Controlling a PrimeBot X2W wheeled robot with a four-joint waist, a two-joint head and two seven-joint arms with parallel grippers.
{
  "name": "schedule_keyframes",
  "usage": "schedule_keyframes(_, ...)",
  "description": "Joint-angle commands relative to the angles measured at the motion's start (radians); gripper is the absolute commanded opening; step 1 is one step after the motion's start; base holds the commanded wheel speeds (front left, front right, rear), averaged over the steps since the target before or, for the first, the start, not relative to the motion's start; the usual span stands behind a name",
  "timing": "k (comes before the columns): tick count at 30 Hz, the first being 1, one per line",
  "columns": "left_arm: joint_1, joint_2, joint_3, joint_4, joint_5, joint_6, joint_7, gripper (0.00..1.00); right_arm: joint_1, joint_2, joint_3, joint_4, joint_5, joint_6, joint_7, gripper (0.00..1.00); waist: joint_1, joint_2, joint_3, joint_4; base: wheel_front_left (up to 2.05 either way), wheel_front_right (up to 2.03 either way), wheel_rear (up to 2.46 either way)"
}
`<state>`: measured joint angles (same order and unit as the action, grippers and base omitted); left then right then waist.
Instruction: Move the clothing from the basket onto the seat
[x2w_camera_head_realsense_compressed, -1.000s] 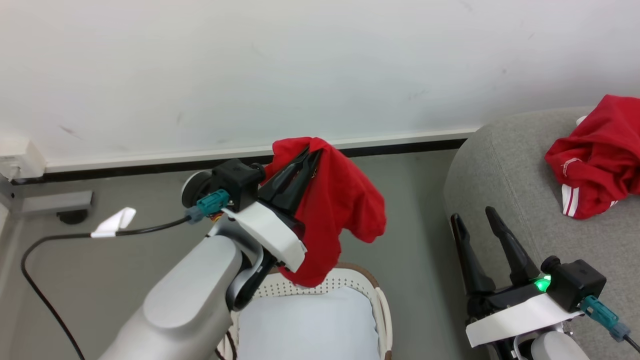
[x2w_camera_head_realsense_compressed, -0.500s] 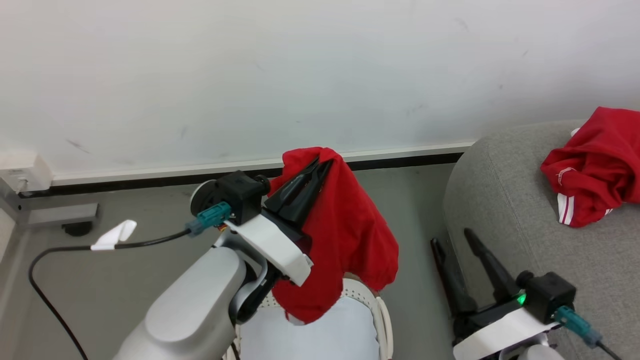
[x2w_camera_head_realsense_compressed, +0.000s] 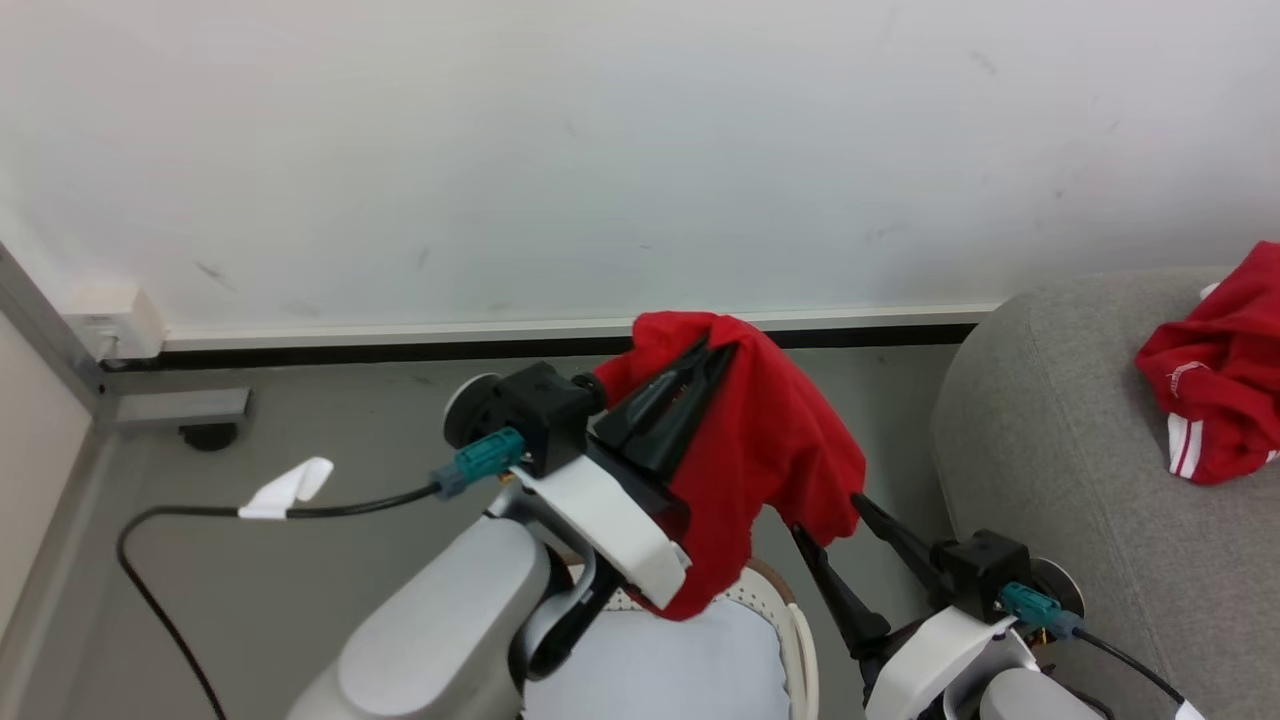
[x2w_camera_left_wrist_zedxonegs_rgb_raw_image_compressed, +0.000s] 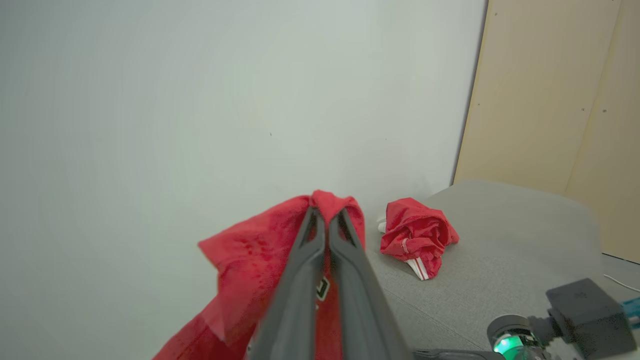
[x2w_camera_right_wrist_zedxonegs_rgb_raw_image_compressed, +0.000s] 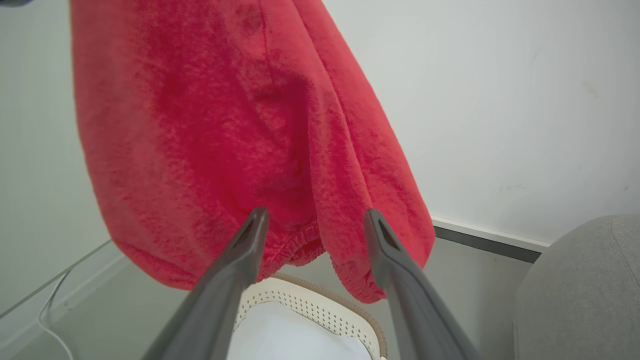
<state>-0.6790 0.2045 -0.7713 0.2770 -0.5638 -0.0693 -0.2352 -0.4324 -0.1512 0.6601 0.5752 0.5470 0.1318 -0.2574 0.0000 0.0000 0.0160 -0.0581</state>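
Two left fingers (x2w_camera_head_realsense_compressed: 660, 405) pinch the clothing (x2w_camera_head_realsense_compressed: 770, 450), half hiding the basket (x2w_camera_head_realsense_compressed: 803, 645); right fingers (x2w_camera_head_realsense_compressed: 838, 600) gape empty

The left gripper (x2w_camera_left_wrist_zedxonegs_rgb_raw_image_compressed: 327, 214), fingers pressed together, pinches a red garment (x2w_camera_left_wrist_zedxonegs_rgb_raw_image_compressed: 250, 255) that drapes down. Farther right, a second garment (x2w_camera_left_wrist_zedxonegs_rgb_raw_image_compressed: 417, 236), red with white stripes, lies crumpled on a grey sofa (x2w_camera_left_wrist_zedxonegs_rgb_raw_image_compressed: 505, 240).
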Motion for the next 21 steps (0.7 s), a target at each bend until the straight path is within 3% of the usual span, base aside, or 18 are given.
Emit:
schedule_keyframes(1,0.015,-0.007,-0.008,-0.015,-0.003,-0.001,0.003,0.0,-0.03,-0.008,0.02,0.029,0.006,-0.002,-0.004,1.0,0.0,0.0,-0.004,0.018,0.0,0.0,0.0)
schedule_keyframes(11,0.051,-0.05,-0.084,-0.09,-0.012,-0.017,0.033,0.0,-0.131,0.0,0.097,0.2,-0.021,-0.002,-0.007,1.0,0.0,0.0,-0.019,0.108,0.0,0.0,0.0)
schedule_keyframes(21,0.069,-0.048,-0.147,-0.128,-0.004,-0.027,0.063,0.0,-0.175,0.009,0.105,0.216,-0.055,-0.002,-0.008,1.0,0.0,0.0,-0.033,0.193,0.0,0.0,0.0)
